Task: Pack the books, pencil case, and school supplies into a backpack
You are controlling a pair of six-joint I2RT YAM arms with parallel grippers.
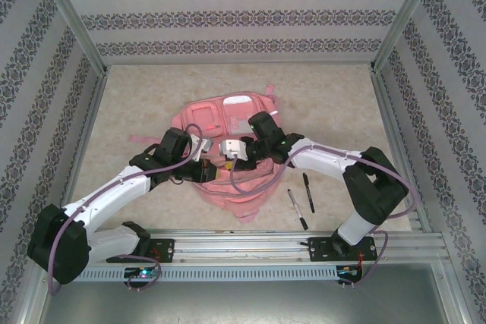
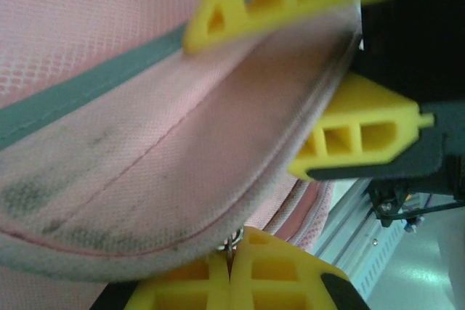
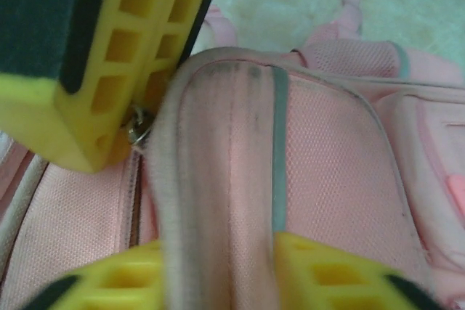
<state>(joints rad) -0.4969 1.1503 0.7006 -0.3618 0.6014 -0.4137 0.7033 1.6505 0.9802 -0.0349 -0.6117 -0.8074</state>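
**Zip opening on the pocket flap: both pincers engaged, slip risks noted**

Position: backpack (image 1: 235, 111) lies flat in the centre of the top view, on the table (image 1: 137, 104). Two pens (image 1: 297, 209) lie on the table to its lower right, apart from the fabric and close to the right arm's forearm.

Left pincer (image 2: 231, 263): jaws pressed together, clamped on the small metal zipper pull (image 3: 138, 130) at the rim of the flap (image 3: 225, 179).

Right pincer (image 3: 218, 266): jaws part-way apart with a fold of the flap's rim between them, and both pads look to be against the fabric. I read it as closed on the flap. How firm the hold is cannot be judged.

Judged step: bracing the flap while the zip is drawn open. Nothing is packed yet.

Risks from here:
- The pull is tiny and held near the fingertips, so a sideways tug could pop it free.
- If the fabric fold slides out of the right pincer, the whole bag would drag with the zip instead of opening.
- The zip bends round the flap corner, where loose fabric could jam the slider.
- The pincers work almost touching, so a small path error could knock them together.
- A sweep of the right forearm, or a shifted bag, could scatter the pens.
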